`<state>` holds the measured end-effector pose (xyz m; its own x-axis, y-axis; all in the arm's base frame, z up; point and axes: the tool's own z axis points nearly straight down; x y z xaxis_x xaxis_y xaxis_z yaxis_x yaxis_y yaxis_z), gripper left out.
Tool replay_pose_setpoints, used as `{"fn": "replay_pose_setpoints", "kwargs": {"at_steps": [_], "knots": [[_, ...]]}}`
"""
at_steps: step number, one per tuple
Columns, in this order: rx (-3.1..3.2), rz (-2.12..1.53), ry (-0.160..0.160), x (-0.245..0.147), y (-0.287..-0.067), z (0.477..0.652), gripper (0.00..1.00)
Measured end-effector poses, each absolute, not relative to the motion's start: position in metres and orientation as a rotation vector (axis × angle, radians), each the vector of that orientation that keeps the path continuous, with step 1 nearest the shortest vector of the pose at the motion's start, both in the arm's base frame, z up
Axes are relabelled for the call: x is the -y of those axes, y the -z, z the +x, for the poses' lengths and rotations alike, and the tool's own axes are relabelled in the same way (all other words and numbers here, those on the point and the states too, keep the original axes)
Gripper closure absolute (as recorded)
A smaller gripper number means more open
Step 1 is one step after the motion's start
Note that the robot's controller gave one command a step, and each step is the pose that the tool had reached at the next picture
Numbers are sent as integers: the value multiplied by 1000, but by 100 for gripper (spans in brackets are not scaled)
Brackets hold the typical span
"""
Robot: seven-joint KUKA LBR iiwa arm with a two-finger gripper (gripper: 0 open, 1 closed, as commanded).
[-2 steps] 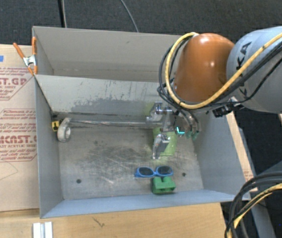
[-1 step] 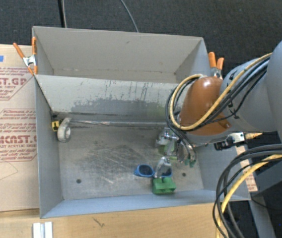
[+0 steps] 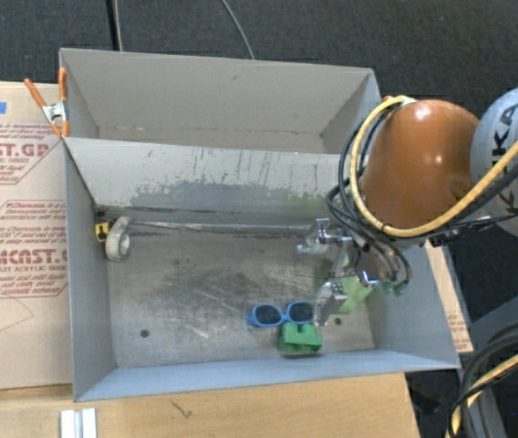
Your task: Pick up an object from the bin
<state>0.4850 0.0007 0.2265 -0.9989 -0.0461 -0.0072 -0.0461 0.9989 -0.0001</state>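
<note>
Your jaws stand apart, nothing between them, at the right of the scuffed grey metal bin [image 3: 186, 286]. Just beside the nearer one lie glossy blue toy sunglasses [image 3: 280, 315], touching a blocky green piece [image 3: 300, 338]. A pale ring [image 3: 116, 242] sits far left.

In the grey metal bin [image 3: 195, 176], a green plastic block [image 3: 299, 338] sits just before small blue toy glasses [image 3: 277, 315]. A silvery ring-shaped piece [image 3: 116, 241] lies far left.

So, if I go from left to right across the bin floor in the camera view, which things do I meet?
pale ring by the left wall → blue toy glasses → green block → claw on the right
</note>
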Motion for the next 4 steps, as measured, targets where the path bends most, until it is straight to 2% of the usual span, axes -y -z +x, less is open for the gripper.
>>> {"fn": "replay_pose_setpoints", "kwargs": {"at_steps": [1, 2, 3, 4], "knots": [[-3121, -408, -2, 42, -108, 492, 0], [-3133, 116, 3, 9, -73, 487, 0], [-3128, 115, 0, 8, -75, 489, 100], [-3136, -159, -1, -5, -80, 492, 100]]}}
